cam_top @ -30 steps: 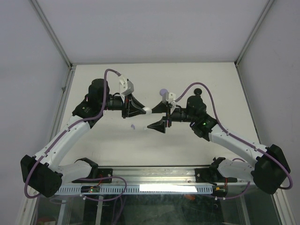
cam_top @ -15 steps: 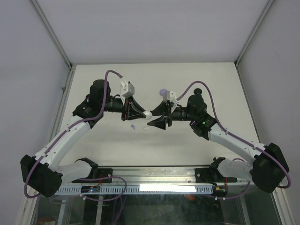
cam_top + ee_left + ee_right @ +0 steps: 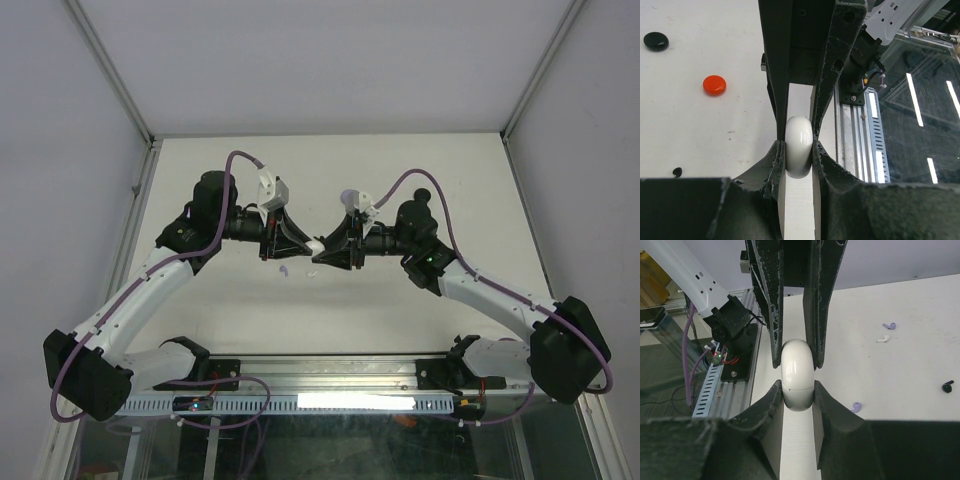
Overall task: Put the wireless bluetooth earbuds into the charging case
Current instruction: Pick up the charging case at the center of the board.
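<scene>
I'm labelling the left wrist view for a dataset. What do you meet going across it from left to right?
black round case → black earbud → red round case → white case

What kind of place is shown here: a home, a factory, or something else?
Probably a robotics lab test cell: a white table enclosed by plain grey panels, with a left arm and right arm bolted to a metal rail, purple cables exposed.

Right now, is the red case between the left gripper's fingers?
No, the red case lies on the table; the left gripper clamps the white case.
</scene>
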